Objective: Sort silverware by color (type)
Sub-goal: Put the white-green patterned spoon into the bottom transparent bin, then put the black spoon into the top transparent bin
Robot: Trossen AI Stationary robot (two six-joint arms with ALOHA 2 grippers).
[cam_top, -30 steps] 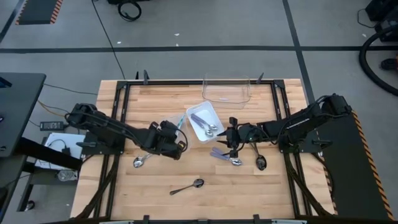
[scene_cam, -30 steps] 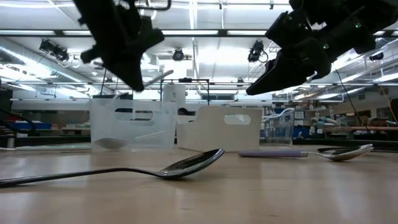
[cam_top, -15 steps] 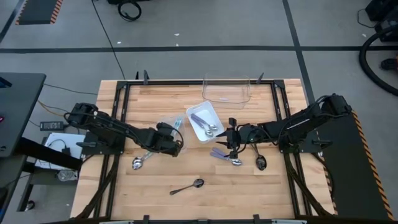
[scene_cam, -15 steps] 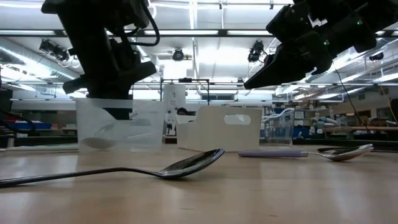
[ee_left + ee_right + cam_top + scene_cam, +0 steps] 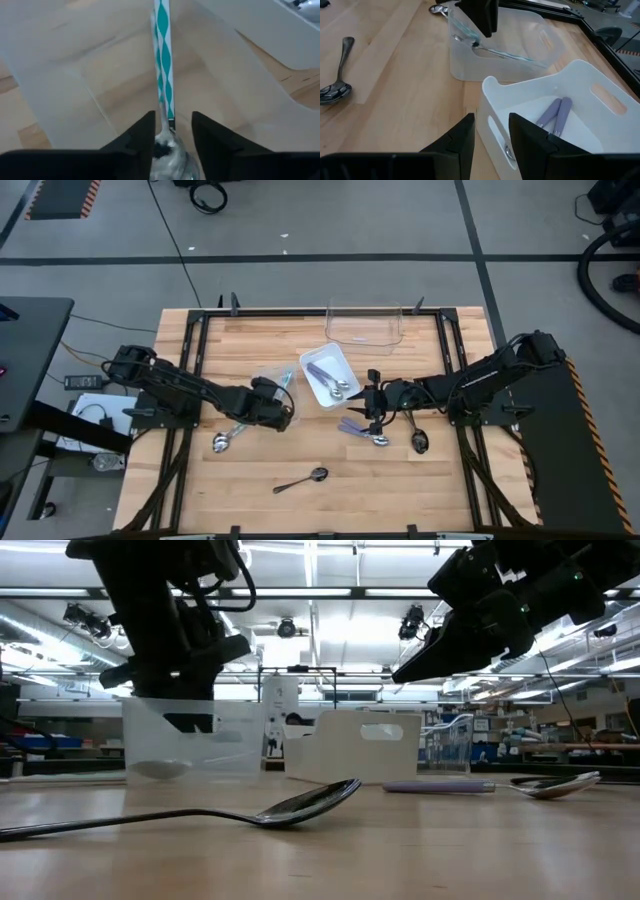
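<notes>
My left gripper is open, reaching down into a small clear container. A spoon with a teal-and-white striped handle lies in that container, with its metal bowl between the fingers. A white bin beside it holds purple-handled spoons. My right gripper hovers open over the table next to the white bin, above two purple-handled spoons. Other silverware lies on the wood: a metal spoon and two dark spoons. My left gripper comes steeply from above, its open fingers standing on either side of the striped spoon's bowl. Whether they touch the spoon, I cannot tell. The spoon lies slanted in the clear container, its handle running away from the gripper.
A larger clear container stands at the table's far edge. A black frame runs around the wooden top. Bare wood lies along the near edge around the dark spoon.
My left gripper has gone down into the small clear container with the striped spoon and rolled a little. In the low view its fingers have then parted inside the container. The clear container has slid slightly toward the table's left edge.
</notes>
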